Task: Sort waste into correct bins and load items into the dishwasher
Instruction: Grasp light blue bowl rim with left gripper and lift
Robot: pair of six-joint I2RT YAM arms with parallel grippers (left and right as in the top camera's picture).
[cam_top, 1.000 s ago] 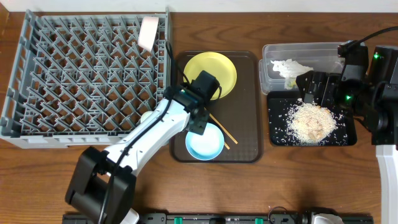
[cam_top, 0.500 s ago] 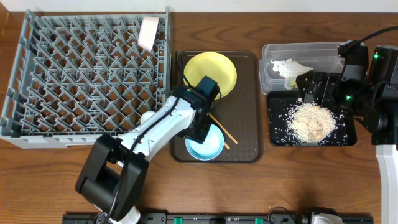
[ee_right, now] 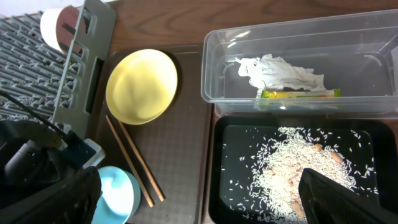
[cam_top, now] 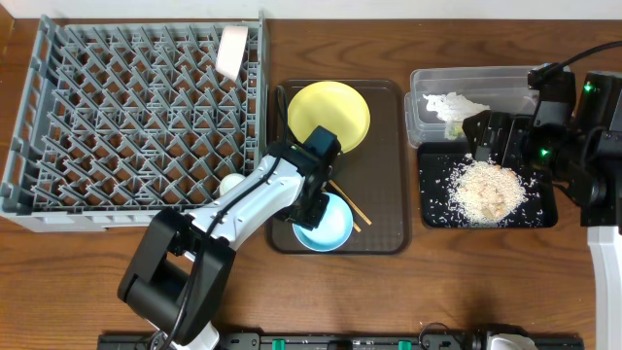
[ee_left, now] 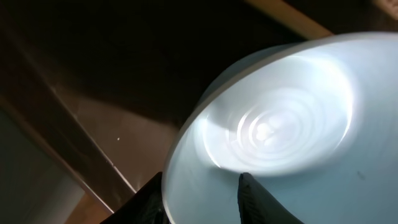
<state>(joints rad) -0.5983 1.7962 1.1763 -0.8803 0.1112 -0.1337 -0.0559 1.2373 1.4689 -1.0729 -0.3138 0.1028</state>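
Sorting is under way; plate (cam_top: 330, 115), chopsticks (cam_top: 346, 204) and blue bowl (cam_top: 330, 228) are still unloaded (left jaws astride its rim, clamping unclear; right jaws spread).

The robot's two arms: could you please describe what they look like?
The left arm has white links, black joints and a black base. The right arm is mostly black, with green lights, a looping black cable and a white lower link. Both arms' fingers are black.
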